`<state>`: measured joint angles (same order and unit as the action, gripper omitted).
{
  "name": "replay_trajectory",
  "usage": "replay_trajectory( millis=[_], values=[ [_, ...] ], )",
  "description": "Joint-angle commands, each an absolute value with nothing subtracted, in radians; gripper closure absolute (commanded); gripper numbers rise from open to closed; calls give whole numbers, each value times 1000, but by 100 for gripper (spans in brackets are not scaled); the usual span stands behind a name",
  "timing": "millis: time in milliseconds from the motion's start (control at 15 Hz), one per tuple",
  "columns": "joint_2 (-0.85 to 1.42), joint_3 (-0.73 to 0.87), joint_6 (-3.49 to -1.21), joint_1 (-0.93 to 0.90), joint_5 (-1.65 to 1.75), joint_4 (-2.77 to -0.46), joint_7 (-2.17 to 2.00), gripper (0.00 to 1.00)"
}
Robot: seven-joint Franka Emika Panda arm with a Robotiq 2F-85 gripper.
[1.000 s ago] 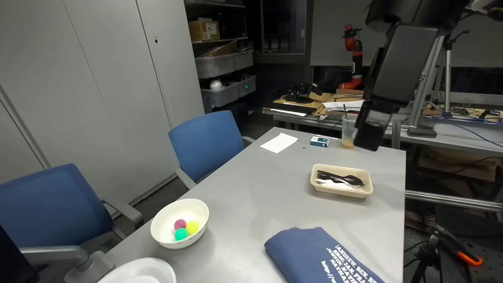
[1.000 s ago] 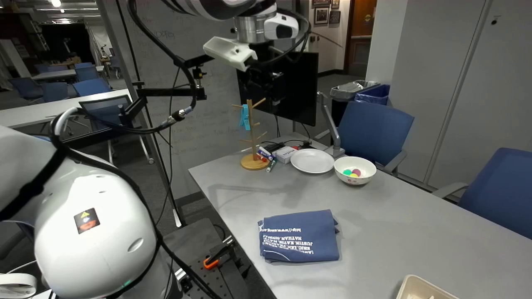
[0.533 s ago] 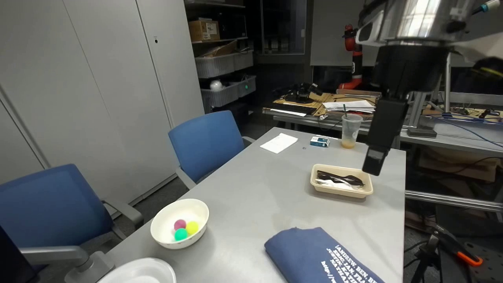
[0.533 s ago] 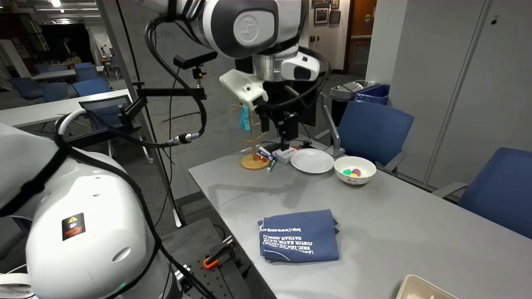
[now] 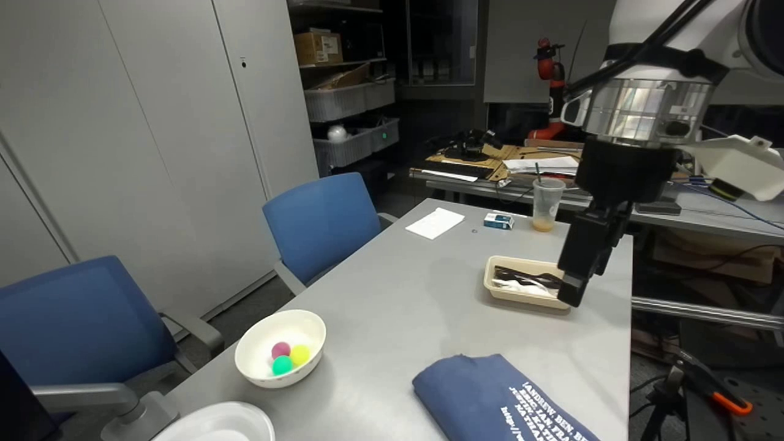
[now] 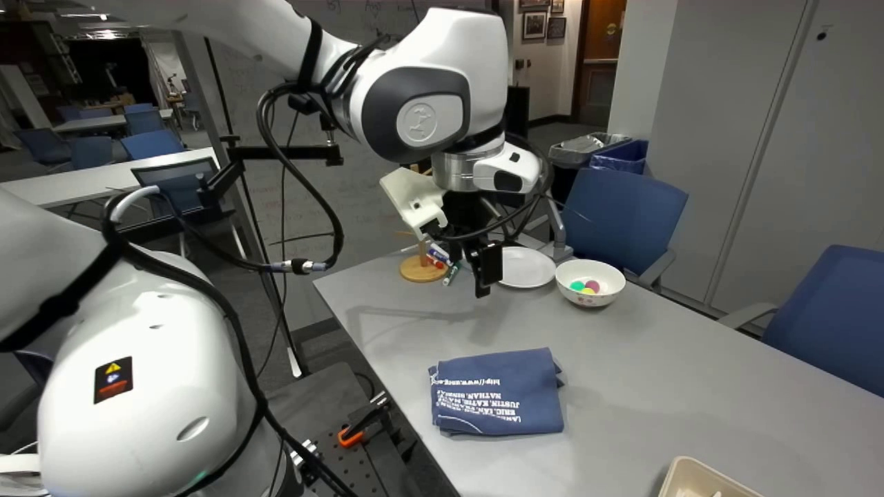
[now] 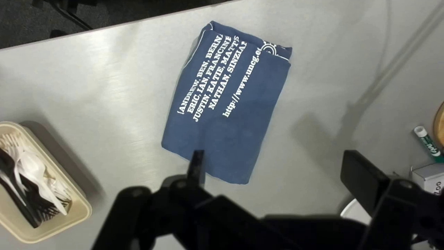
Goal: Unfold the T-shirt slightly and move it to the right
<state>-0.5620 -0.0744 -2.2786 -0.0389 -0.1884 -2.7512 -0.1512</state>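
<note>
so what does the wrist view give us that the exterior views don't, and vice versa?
Wrist view only: a plain look at how wide the claw stands open, a ring print made out clearly at the edge of the T-shirt, and lettering on the green marker.

Exterior views only: the white bowl with three balls, the blue chairs and the arm's white links.

Shared: the folded T-shirt on the grey table, the claw, and the beige tray, cut off in the wrist view and in an exterior view.

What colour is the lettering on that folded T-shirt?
White lettering on the blue T-shirt, clearest in the wrist view.
</note>
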Motion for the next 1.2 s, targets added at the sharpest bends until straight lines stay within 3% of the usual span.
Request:
replay_trajectory(
  millis=[0, 733, 1133],
  values=[
    [-565, -69, -2276, -44, -184, -2749, -154, 0],
    [-268, 9, -2542, -20, -211, -2758, -112, 0],
    [-72, 55, -2676, -45, -388, -2760, 22, 0]
  ],
)
